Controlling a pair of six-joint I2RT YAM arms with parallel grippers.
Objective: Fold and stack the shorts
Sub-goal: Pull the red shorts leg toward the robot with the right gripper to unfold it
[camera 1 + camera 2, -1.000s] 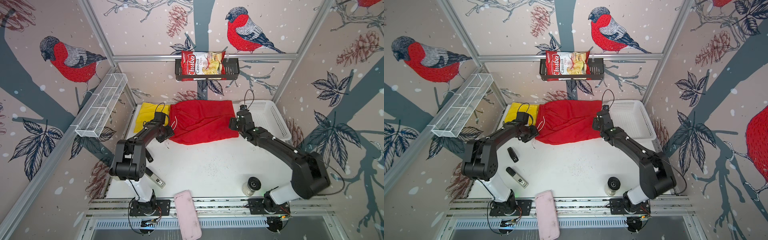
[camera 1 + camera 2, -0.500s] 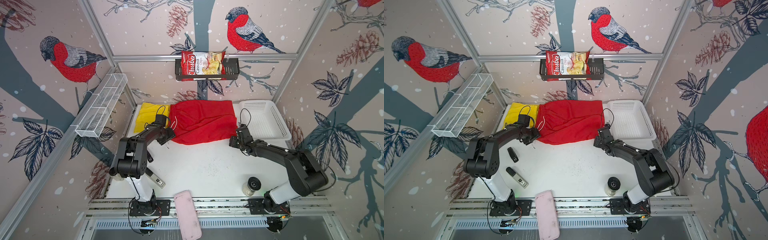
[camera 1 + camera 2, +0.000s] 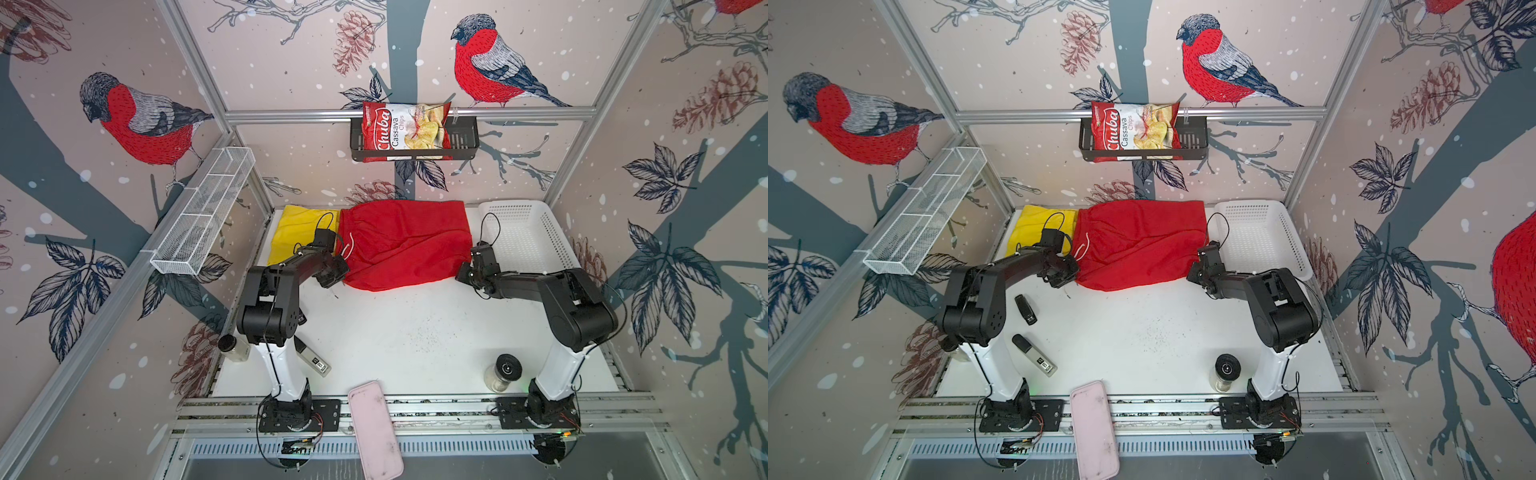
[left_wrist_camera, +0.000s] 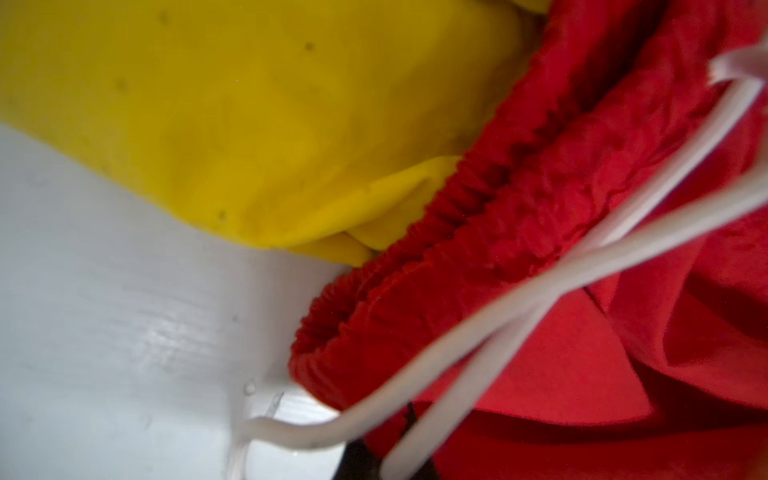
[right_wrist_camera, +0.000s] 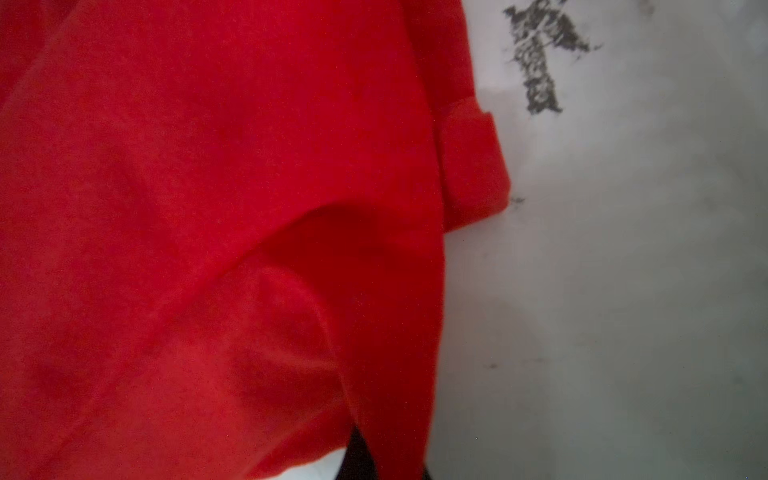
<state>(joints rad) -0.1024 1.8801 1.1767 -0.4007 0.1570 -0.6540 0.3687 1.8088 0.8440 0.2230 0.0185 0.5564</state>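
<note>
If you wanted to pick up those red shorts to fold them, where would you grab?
Probably the two near corners of the red shorts: the gathered waistband end on the left, the leg hem on the right. They lie spread flat with the long edge toward the front, so coming in low from the front lets you pinch that thin edge and fold it back.

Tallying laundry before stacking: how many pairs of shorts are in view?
2. The yellow shorts lie at the back left corner of the table; the red shorts lie beside them along the back edge, touching. Another could hide under the red fabric.
</note>
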